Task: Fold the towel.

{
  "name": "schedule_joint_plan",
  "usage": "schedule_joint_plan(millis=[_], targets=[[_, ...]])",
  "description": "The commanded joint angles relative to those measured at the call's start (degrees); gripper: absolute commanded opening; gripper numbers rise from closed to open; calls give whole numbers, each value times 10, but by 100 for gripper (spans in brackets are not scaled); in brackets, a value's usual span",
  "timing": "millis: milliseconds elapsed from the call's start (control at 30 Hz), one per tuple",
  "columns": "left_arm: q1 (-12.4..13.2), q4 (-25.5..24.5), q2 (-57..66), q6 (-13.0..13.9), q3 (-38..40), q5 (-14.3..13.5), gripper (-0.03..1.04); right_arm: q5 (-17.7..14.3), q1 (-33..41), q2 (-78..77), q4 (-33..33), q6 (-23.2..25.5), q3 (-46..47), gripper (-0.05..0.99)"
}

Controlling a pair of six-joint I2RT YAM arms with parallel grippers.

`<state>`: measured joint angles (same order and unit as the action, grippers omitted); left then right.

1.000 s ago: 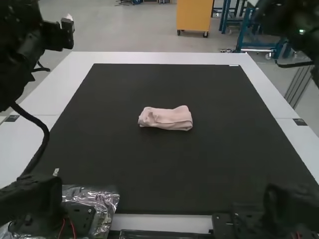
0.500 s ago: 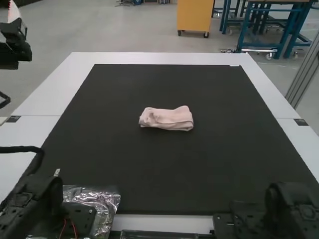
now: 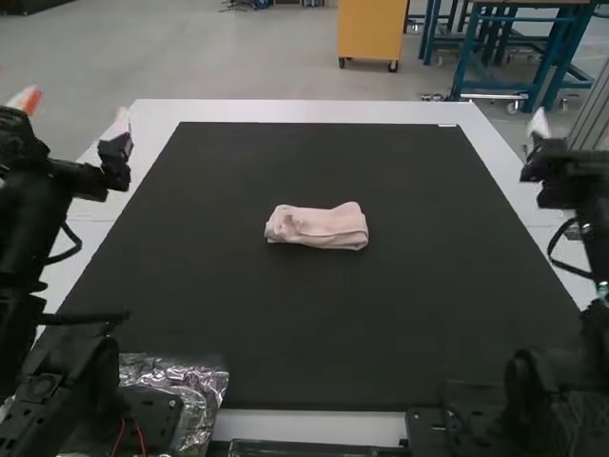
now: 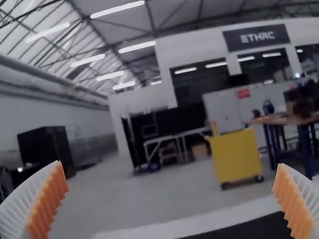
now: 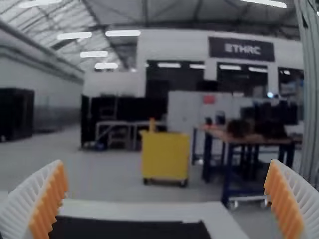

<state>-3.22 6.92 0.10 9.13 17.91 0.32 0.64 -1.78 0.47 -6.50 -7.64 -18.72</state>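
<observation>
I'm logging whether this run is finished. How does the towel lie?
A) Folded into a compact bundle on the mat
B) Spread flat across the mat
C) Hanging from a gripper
A: the pink towel lies as a small, layered bundle on the black mat.

My left arm (image 3: 21, 228) and right arm (image 3: 596, 243) stand at opposite sides; my left gripper (image 3: 76, 109) and right gripper (image 3: 571, 167) point forward, white ribbed fingers (image 4: 17, 206) parted wide, orange pads (image 5: 282, 199) facing inward.

white lettering (image 4: 257, 37) on a dark wall sign (image 4: 237, 46)
</observation>
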Motion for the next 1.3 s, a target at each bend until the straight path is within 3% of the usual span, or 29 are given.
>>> schedule_joint_plan(millis=[0, 100, 133, 167, 267, 333, 433, 500, 567, 633, 667, 733, 800, 900, 1267], targets=[[4, 26, -1, -12, -50, 26, 97, -48, -5, -4, -47, -84, 58, 91], [3, 72, -1, 7, -108, 26, 97, -131, -7, -4, -172, -90, 151, 91], [5, 81, -1, 13, -125, 25, 97, -155, -8, -4, -214, -113, 182, 91], [6, 92, -1, 19, -141, 25, 97, -170, -9, -4, -204, -137, 191, 91], [7, 115, -1, 18, -179, 11, 97, -165, -9, -4, -147, -100, 187, 91], [6, 70, -1, 12, -179, -20, 97, -165, -9, -4, -98, -93, 187, 91], [7, 3, -1, -31, -179, -31, 97, -160, -9, -4, -34, -91, 187, 91], [7, -33, -1, -51, -179, -37, 97, -144, -9, -4, 25, -92, 187, 91], [6, -54, -1, -69, -179, -36, 97, -123, -9, -4, 28, -93, 187, 91], [7, -57, -1, -71, -179, -36, 97, -115, -8, -4, 31, -96, 187, 91], [7, -59, -1, -71, -179, -36, 97, -95, -8, -4, 36, -96, 187, 91], [6, -60, -1, -72, -179, -36, 97, -28, -7, -4, 55, -95, 187, 91], [4, -60, -1, -72, -179, -36, 97, 66, -6, -4, 86, -100, 187, 91], [6, -61, -1, -72, -179, -36, 97, 144, -4, -4, 107, -120, 187, 91], [6, -61, -1, -73, -179, -36, 97, 145, -4, -4, 111, -122, 187, 91]])
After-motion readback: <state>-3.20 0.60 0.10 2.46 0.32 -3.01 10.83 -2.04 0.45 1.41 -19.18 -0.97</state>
